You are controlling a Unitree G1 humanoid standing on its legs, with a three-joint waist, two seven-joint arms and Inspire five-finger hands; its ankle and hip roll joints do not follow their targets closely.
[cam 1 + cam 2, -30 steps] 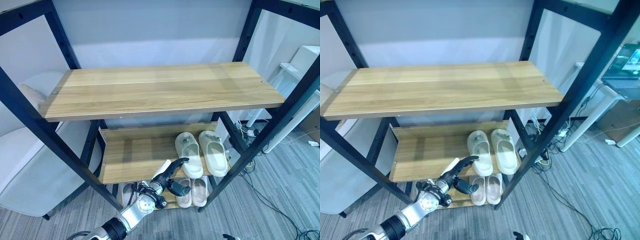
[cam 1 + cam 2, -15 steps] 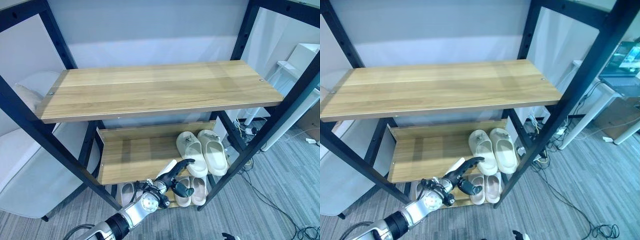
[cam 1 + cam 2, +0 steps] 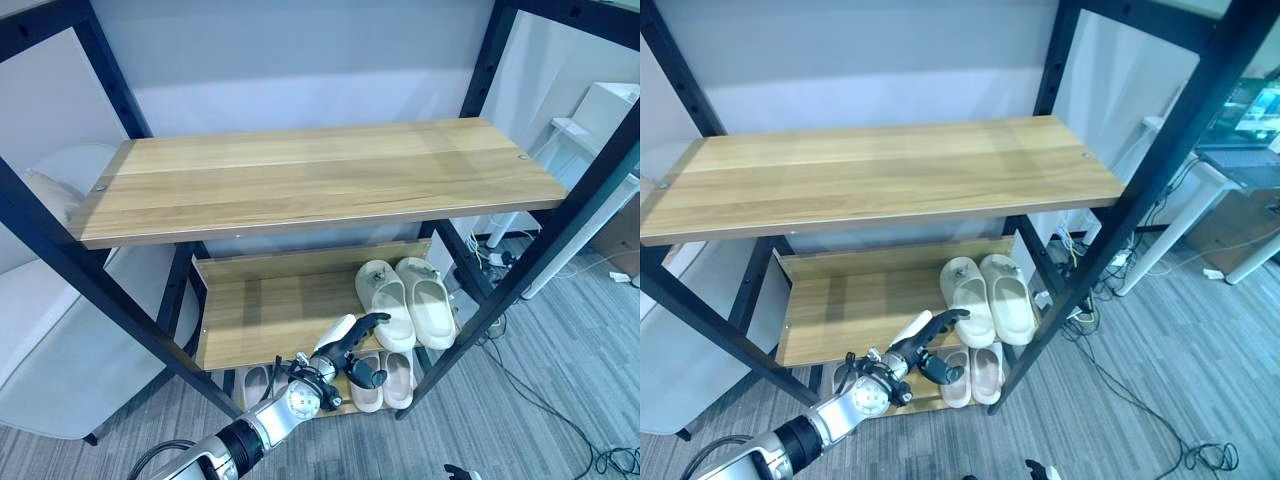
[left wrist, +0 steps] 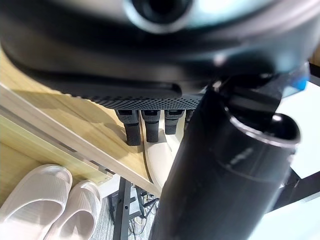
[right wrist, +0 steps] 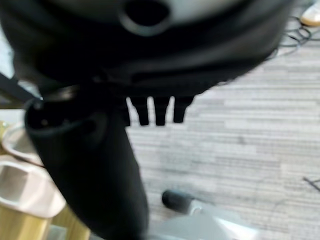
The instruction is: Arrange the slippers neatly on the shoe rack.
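Note:
A cream pair of slippers (image 3: 408, 303) lies side by side at the right end of the shoe rack's middle shelf (image 3: 270, 315). A pale pink pair (image 3: 385, 383) sits on the bottom shelf below it. My left hand (image 3: 345, 347) reaches in from the lower left at the front edge of the middle shelf, open, with its straight fingers (image 4: 150, 121) pointing at the nearer cream slipper (image 4: 159, 162) and touching it. It holds nothing. My right hand (image 5: 95, 170) hangs open over the grey floor.
The wide top shelf (image 3: 320, 180) overhangs the work area. Black rack posts (image 3: 520, 290) stand at the front right and front left. Another slipper (image 3: 255, 385) lies at the left of the bottom shelf. A white chair (image 3: 60, 340) stands left of the rack.
My left hand has crept slightly to the right, toward the cream pair. The whole view has shifted a little. The nearer cream slipper has shifted right, up against the other one.

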